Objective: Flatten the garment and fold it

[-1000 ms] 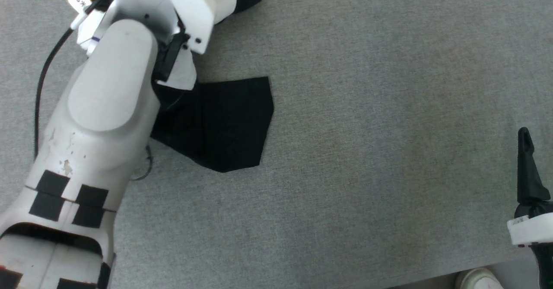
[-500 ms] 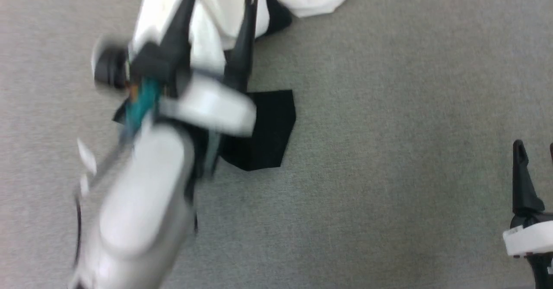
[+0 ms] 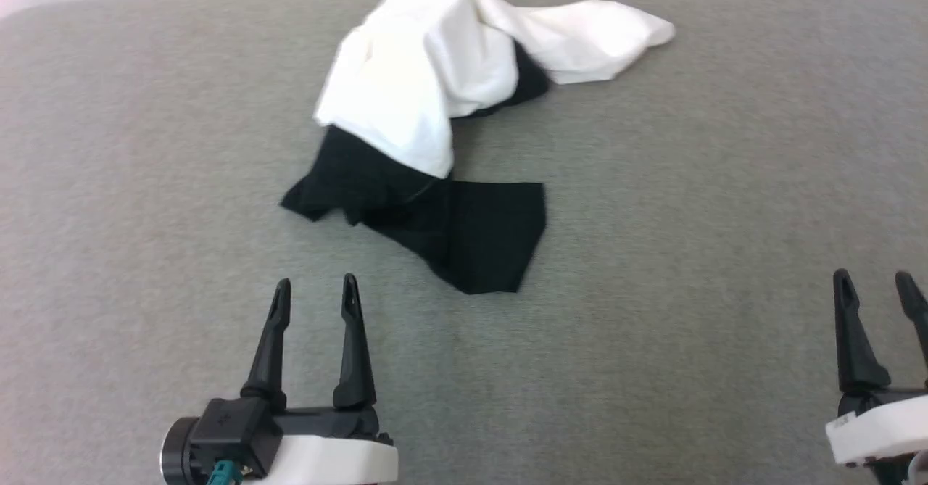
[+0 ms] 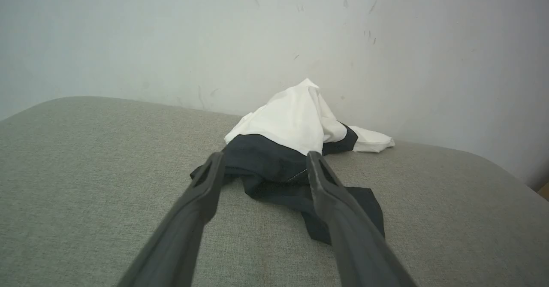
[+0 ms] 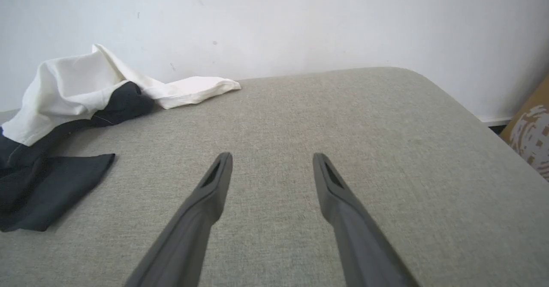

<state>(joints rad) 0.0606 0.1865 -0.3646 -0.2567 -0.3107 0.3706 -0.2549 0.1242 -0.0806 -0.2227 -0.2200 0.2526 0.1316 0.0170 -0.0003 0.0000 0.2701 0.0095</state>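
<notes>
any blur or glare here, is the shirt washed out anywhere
Head view: slightly soft, the shirt blown out where white, folds mostly lost, pink tint top left. Left wrist view: sharper, folds readable. Right wrist view: even light, soft shadows, no glare.

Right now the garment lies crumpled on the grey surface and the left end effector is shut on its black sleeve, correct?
No. The left end effector is open and apart from the black sleeve; the head view shows it.
</notes>
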